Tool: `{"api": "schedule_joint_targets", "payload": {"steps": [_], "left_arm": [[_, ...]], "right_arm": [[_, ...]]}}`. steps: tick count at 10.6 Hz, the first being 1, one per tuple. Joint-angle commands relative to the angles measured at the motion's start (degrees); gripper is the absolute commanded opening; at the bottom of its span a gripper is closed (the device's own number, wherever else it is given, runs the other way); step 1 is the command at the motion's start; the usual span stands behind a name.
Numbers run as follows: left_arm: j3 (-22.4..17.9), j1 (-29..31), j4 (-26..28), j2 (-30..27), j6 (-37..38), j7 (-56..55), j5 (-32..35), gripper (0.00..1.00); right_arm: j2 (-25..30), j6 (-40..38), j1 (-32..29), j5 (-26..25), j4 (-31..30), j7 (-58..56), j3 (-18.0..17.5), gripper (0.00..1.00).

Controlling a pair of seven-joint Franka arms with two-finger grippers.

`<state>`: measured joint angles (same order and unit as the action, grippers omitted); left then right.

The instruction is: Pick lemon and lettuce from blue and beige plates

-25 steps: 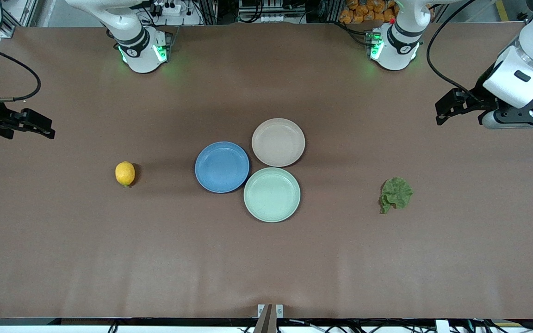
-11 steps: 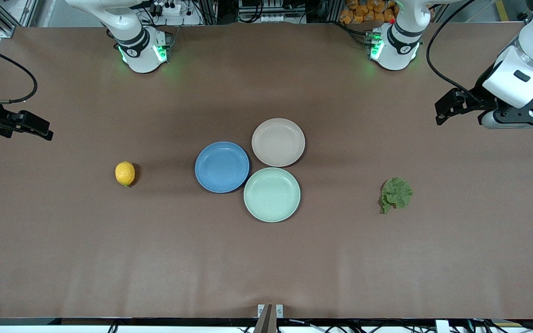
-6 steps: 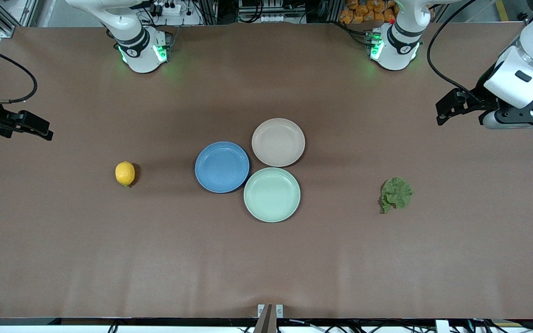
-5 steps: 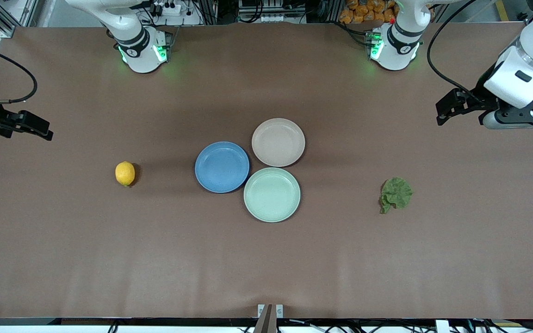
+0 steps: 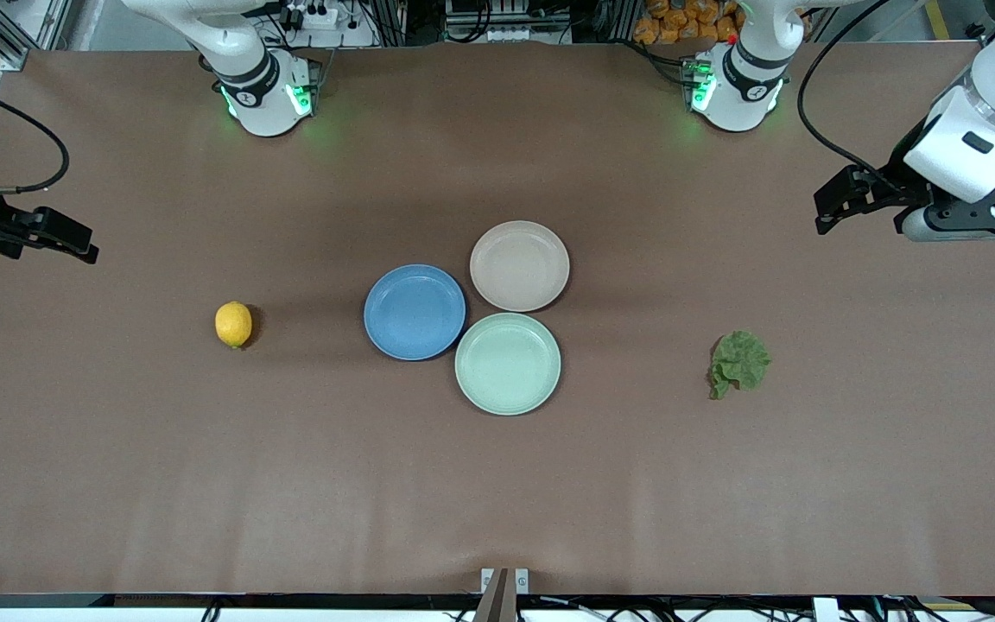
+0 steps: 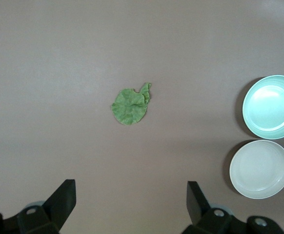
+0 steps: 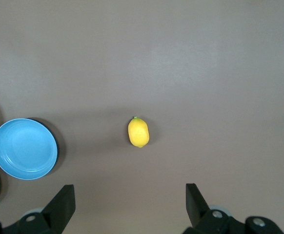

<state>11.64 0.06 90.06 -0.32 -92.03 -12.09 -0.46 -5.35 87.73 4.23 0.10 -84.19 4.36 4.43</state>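
A yellow lemon (image 5: 233, 324) lies on the bare table toward the right arm's end; it also shows in the right wrist view (image 7: 138, 132). A green lettuce leaf (image 5: 740, 362) lies on the bare table toward the left arm's end; it also shows in the left wrist view (image 6: 130, 105). The blue plate (image 5: 415, 312) and the beige plate (image 5: 520, 265) stand empty mid-table. My right gripper (image 7: 130, 204) is open and empty, high over the right arm's end. My left gripper (image 6: 131, 201) is open and empty, high over the left arm's end.
A pale green plate (image 5: 508, 363) stands empty, touching the blue and beige plates, nearer to the front camera. The arm bases (image 5: 266, 95) stand along the table's back edge. A small bracket (image 5: 503, 580) sits at the front edge.
The right gripper has barely moved. The left arm barely shifts. The lemon, lettuce and plates have not moved.
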Motion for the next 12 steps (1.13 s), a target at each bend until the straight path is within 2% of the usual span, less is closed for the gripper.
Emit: {"api": "schedule_joint_targets", "payload": {"steps": [1, 12], "left_arm": [[0.1, 0.3, -0.7, -0.1, 1.2, 1.7, 0.8, 1.0], [0.2, -0.1, -0.7, -0.1, 1.2, 1.6, 0.8, 1.0]], "right_arm": [[3.9, 3.1, -0.3, 0.8, -5.3, 0.3, -0.1, 1.0], [3.6, 2.6, -0.3, 0.6, -4.5, 0.4, -0.3, 1.0]]}}
